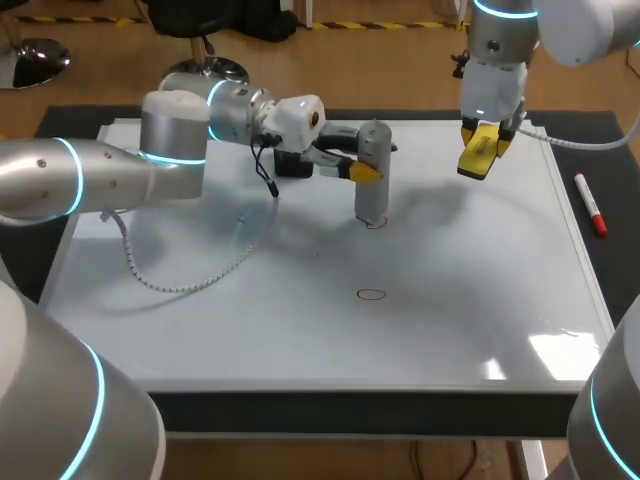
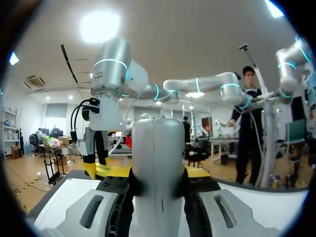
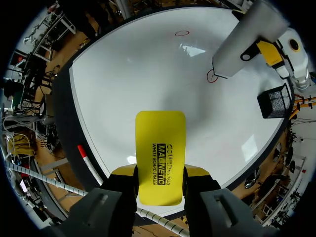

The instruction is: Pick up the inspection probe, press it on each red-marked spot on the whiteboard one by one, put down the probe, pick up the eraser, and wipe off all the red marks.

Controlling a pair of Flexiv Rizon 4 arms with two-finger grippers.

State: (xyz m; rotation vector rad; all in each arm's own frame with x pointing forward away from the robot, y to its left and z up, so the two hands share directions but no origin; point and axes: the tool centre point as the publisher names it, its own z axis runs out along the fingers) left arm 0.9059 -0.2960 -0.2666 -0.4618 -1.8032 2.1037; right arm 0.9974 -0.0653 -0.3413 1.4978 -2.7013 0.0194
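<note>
**A:** What carries it all?
**B:** A dark counter [image 1: 600, 130]. The whiteboard [image 1: 300, 340] lies flat on it and covers most of it.
**A:** And the arms?
**B:** The left arm [image 1: 100, 175] reaches over the whiteboard's far left part. The right arm [image 1: 495, 60] hangs over its far right corner.
**A:** The left end effector?
**B:** The left end effector [image 1: 365, 172] is clamped on the grey inspection probe [image 1: 373, 200], one finger on either side. The probe stands upright near the whiteboard's far middle with its lower end at a red ring [image 1: 376, 224]. I cannot tell whether it presses down.
**A:** The right one?
**B:** The right end effector [image 3: 160, 170] grips the yellow eraser [image 3: 160, 143] between both fingers, raised above the whiteboard.
**A:** Smaller things?
**B:** A black mesh box [image 3: 274, 101] sits at the whiteboard's far edge, left of the probe. A red marker pen [image 1: 590, 203] lies on the counter just off the whiteboard's right edge. A second red ring [image 1: 371, 294] is drawn near the whiteboard's middle, apart from the probe.
</note>
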